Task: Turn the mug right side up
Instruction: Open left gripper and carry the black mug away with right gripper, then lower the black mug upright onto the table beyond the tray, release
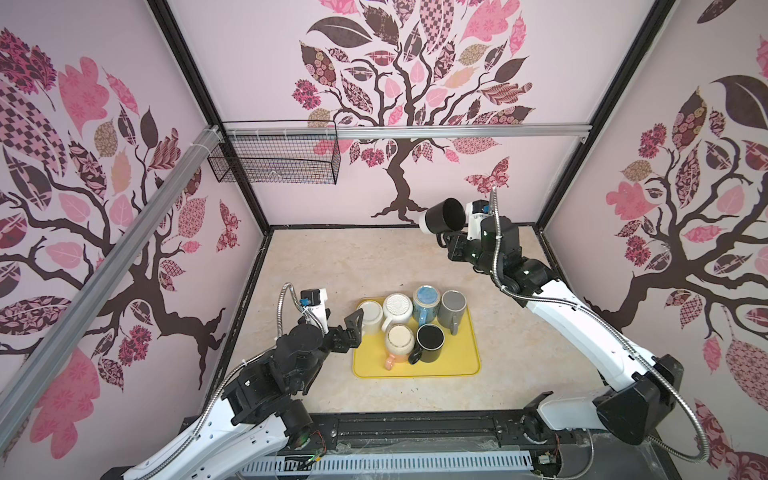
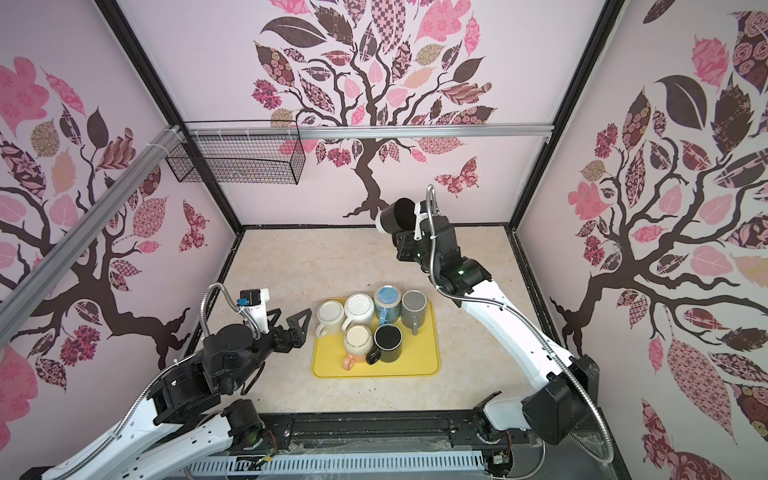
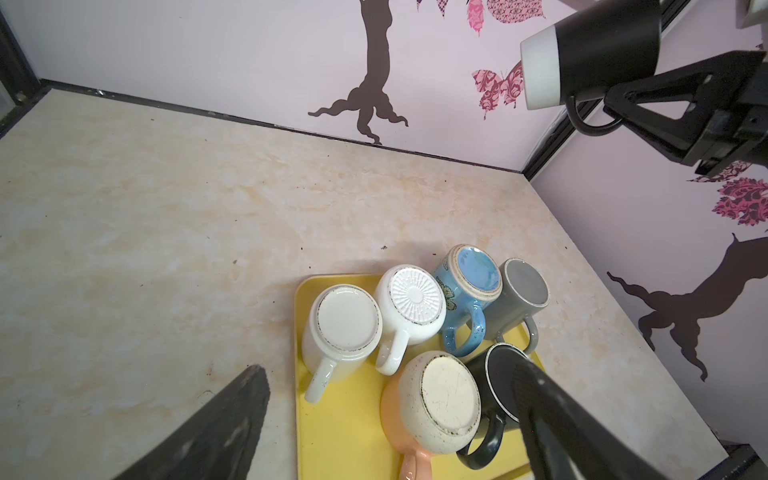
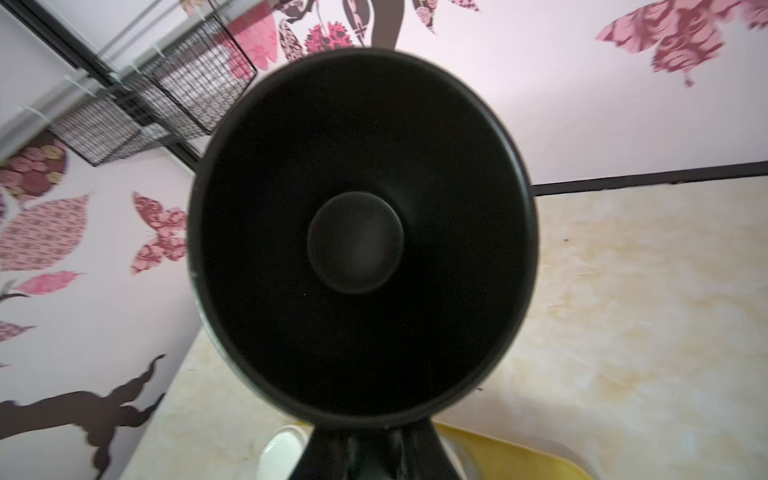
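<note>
— Six mugs (image 1: 397,307) crowd the tray (image 1: 415,371); where's ours?
— Our right hand (image 3: 613,99) clamps the black mug (image 1: 442,216) by its handle, aloft over the tabletop's far edge, clear for turning. Our left hand (image 1: 352,329) gapes empty.

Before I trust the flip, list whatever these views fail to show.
- Right wrist view: the held mug fills the picture, hiding how the right gripper holds it and most of the yellow tray.
- Left wrist view: the handle of the peach mug is cut off by the bottom edge.
- Both top views: what lies in the wire basket is too small to tell through the mesh.
</note>
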`<action>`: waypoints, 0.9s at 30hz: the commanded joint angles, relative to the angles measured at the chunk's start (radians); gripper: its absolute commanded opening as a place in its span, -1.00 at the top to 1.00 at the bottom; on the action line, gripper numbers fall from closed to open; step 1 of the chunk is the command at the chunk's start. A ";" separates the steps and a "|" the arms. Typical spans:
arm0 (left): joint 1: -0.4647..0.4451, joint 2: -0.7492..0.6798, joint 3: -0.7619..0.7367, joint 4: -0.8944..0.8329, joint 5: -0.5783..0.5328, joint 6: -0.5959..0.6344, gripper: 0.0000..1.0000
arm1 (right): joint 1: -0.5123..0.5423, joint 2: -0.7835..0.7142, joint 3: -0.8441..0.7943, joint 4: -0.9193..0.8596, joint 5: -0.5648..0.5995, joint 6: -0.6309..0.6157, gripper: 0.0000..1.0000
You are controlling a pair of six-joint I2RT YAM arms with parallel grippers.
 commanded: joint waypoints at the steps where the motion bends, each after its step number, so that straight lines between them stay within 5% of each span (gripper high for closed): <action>1: 0.003 -0.001 0.018 -0.004 0.013 0.023 -0.87 | -0.107 0.041 0.019 -0.077 0.067 -0.099 1.00; 8: 0.004 0.026 0.011 0.014 0.023 0.028 -0.86 | -0.309 0.064 -0.075 -0.074 0.008 -0.138 1.00; 13: 0.004 0.085 0.019 0.017 0.051 0.038 -0.86 | -0.317 0.135 -0.070 -0.148 0.175 -0.212 1.00; 27: 0.006 0.116 -0.006 0.031 0.072 0.028 -0.86 | -0.320 0.256 -0.089 -0.153 0.244 -0.236 1.00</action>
